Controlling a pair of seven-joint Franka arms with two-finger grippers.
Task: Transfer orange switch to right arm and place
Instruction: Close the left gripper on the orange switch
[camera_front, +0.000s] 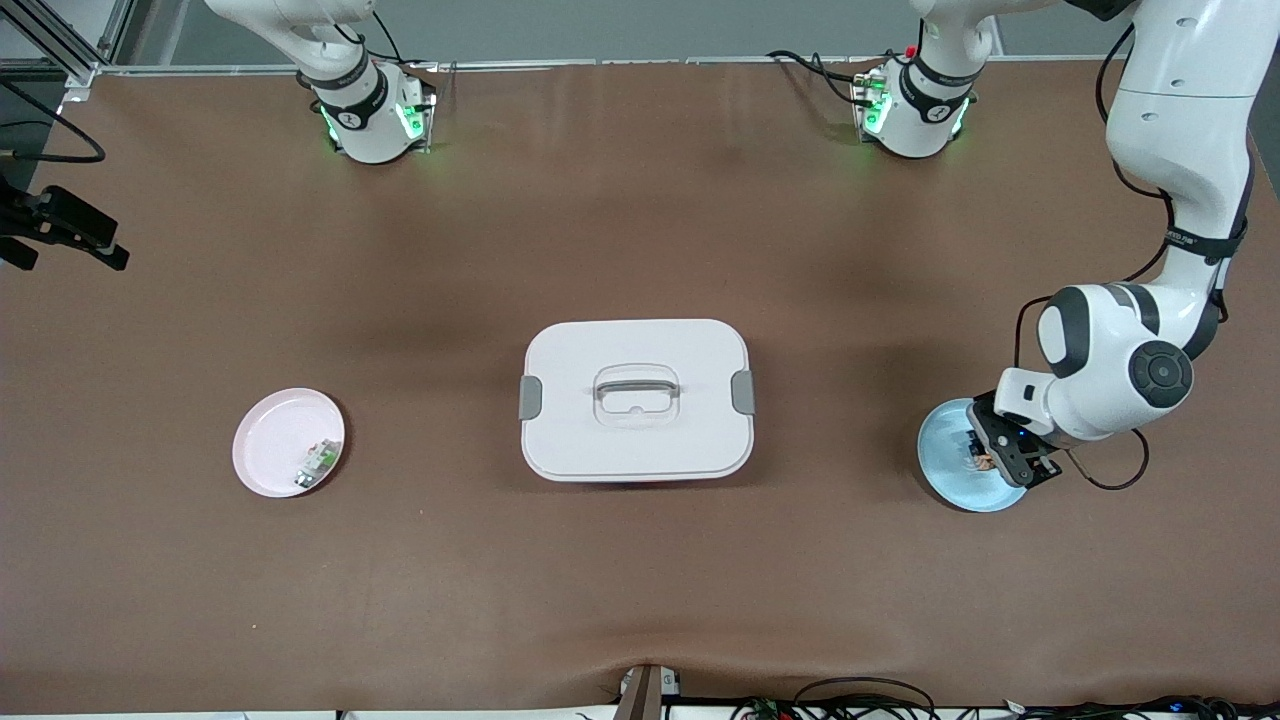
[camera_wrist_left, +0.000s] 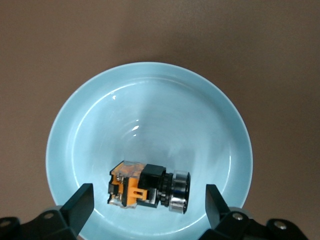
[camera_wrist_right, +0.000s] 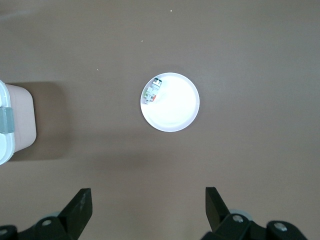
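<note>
Pink plate (camera_front: 270, 440) with a small green-white part (camera_front: 320, 462), toward the right arm's end of the counter; the right claw (camera_wrist_right: 148, 210) waits spread high above it. Centre: lidded white box (camera_front: 637, 398). Left arm's end: orange switch (camera_wrist_left: 149, 186) lying on its side in the blue plate (camera_wrist_left: 150, 100), between the left claw's (camera_wrist_left: 149, 205) spread fingers. Likely light, rigid and hard; grip the blocky black-and-orange body, not the smooth metal collar.

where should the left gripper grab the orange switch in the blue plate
Probably straight down from above, closing the open left gripper across the orange switch at its boxy black-and-orange body. It lies on its side in the blue plate, and its flat sides look surer than the round metal end.
</note>
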